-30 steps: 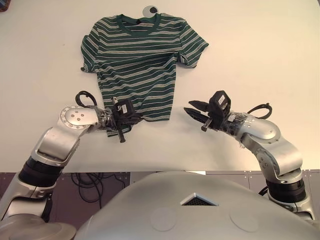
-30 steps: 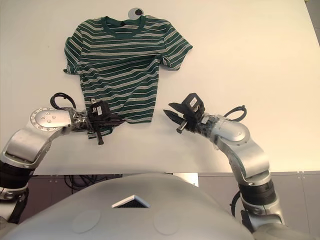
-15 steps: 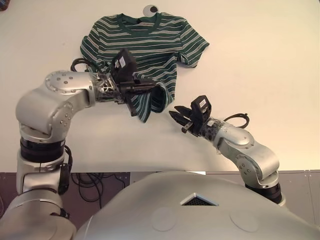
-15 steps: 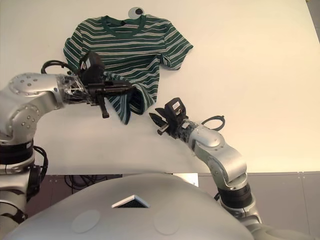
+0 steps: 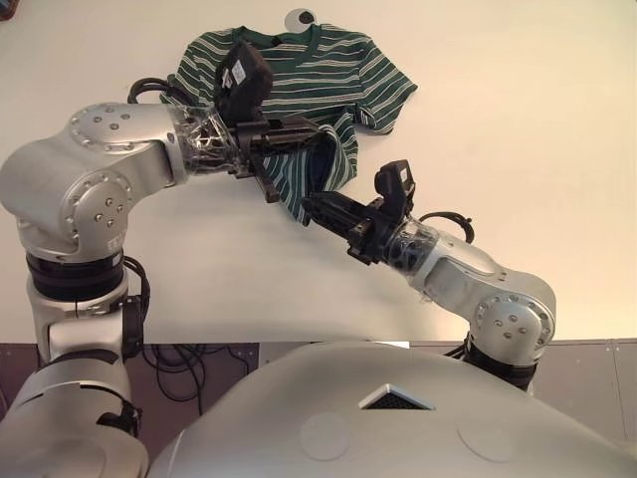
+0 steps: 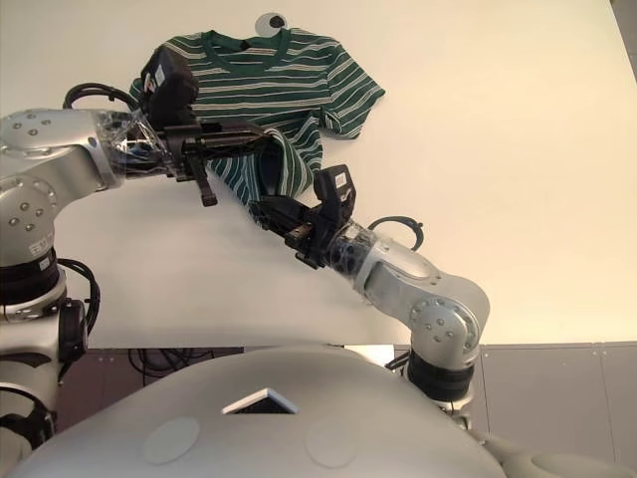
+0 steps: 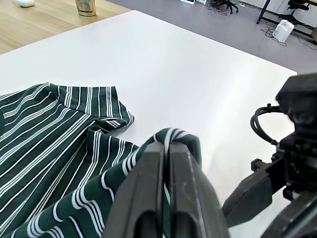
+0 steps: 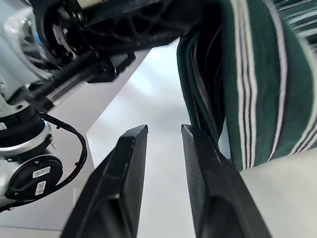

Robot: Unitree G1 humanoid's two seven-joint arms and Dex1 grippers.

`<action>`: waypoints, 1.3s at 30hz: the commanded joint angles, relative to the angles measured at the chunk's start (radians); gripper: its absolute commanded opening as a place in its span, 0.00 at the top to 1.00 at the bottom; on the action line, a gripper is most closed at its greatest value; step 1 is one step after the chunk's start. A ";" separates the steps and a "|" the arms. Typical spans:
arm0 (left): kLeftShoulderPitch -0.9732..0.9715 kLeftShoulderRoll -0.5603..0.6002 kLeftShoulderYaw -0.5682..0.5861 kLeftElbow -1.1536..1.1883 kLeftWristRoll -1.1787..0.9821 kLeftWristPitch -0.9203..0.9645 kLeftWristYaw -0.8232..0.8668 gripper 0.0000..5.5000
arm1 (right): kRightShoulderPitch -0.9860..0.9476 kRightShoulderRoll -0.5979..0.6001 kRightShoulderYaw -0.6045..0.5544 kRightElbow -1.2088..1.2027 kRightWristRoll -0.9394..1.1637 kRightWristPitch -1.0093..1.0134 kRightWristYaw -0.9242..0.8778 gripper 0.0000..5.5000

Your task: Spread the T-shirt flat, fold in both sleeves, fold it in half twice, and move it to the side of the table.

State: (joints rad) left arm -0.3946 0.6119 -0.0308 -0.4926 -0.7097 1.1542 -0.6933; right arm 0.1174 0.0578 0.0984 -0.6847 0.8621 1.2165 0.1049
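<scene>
tool of the right arm [image 5: 311, 206] nearest, fingers apart and empty, tips just beside the drooping fold of the t-shirt [image 5: 328, 75]; cloth lying straight ahead of it and slightly above, contact not clear enough to call. just beyond, left tool [image 5: 317, 137] clamped tight on a bunch of hem, holding it up off the desk [image 5: 518, 139], with the lower cloth hanging doubled over in a loop. farther off, rest of the shirt flat on the desk, long axis running near to far, collar at the far end, right sleeve [image 5: 386, 100] curled under at its edge. by judgement, tool of the right arm the nearer one to the loose part of the hem, but likely to move away next, still open, toward the right sleeve. count: one t-shirt, two tools, one sleeve plainly seen, one small round tag [image 5: 299, 18] just past the collar.
</scene>
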 commanded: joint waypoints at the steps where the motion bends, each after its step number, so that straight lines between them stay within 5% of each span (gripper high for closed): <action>1: -0.013 -0.008 0.013 -0.022 -0.025 0.008 0.022 1.00 | -0.077 0.038 -0.037 0.089 0.000 -0.006 -0.050 0.77; 19: 0.010 -0.016 0.053 -0.049 -0.056 0.000 0.083 1.00 | -0.216 0.038 -0.065 0.391 -0.169 -0.302 -0.131 0.77; 28: 0.021 -0.013 0.070 -0.038 -0.052 -0.027 0.110 1.00 | -0.331 -0.133 0.145 0.510 -0.680 -0.663 -0.150 0.77; 39: 0.266 0.167 0.037 -0.052 0.015 -0.111 -0.008 1.00 | -0.222 -0.337 -0.010 0.306 -0.424 -0.439 0.240 0.77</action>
State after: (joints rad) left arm -0.1457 0.7477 0.0147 -0.5496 -0.7186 1.0708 -0.6855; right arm -0.1284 -0.2883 0.1154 -0.3481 0.3761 0.7044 0.3295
